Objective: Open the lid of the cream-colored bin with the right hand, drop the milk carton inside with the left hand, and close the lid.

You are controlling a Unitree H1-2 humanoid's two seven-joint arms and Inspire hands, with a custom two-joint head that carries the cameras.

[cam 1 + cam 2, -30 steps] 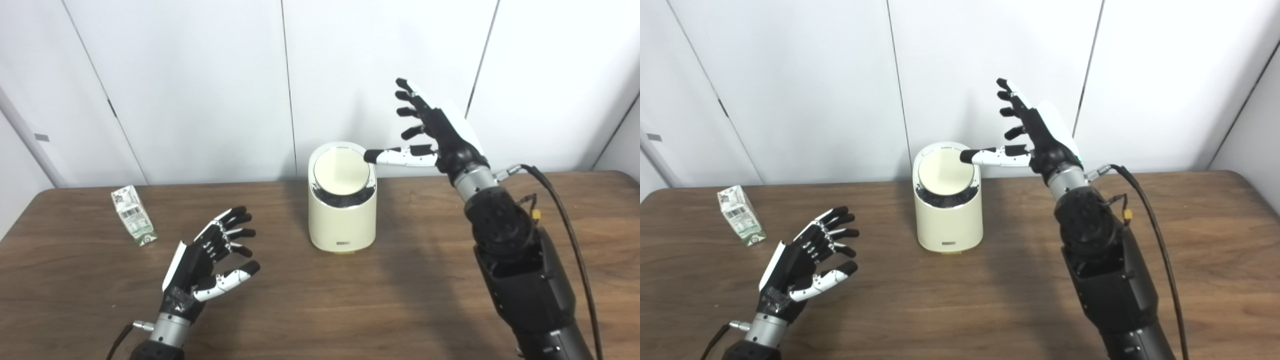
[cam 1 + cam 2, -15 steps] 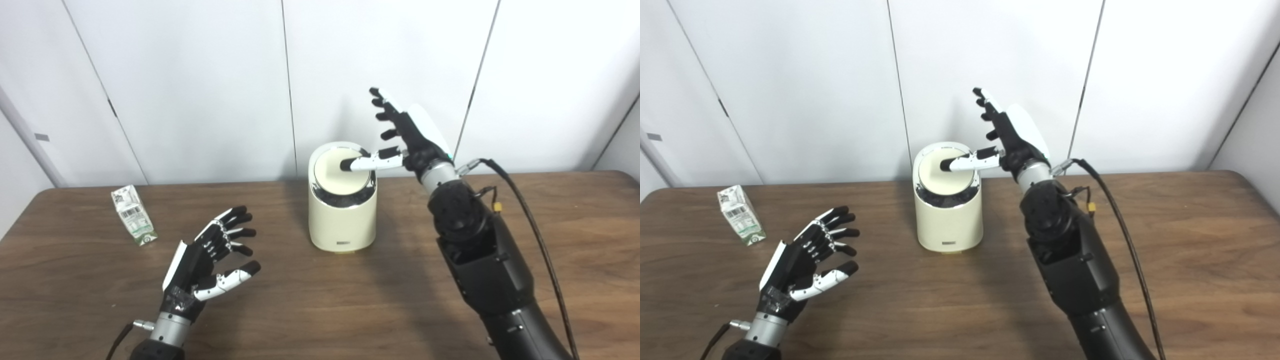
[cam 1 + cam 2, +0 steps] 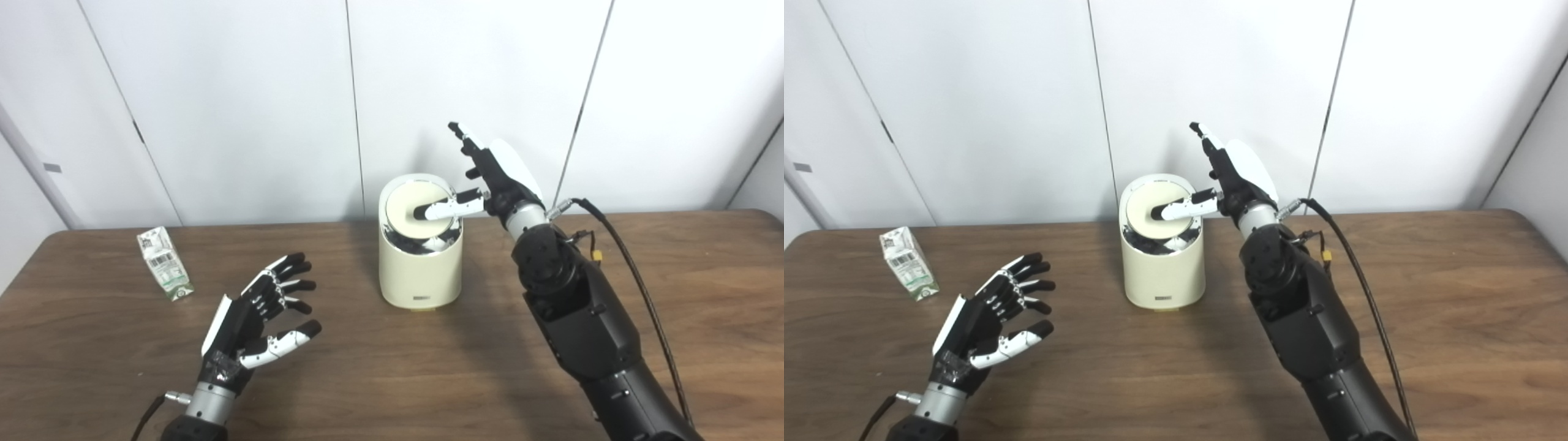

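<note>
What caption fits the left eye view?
Right hand thumb on the bin's lid; left hand open, carton untouched.

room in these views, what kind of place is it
Probably a robot test lab, not a home: plain white wall panels, one brown table holding only a cream-colored bin and a milk carton.

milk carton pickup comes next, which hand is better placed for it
Left. The left hand hovers open over the table on the same side as the milk carton, holding nothing. The right hand is busy at the bin, its thumb on the lid.
</note>
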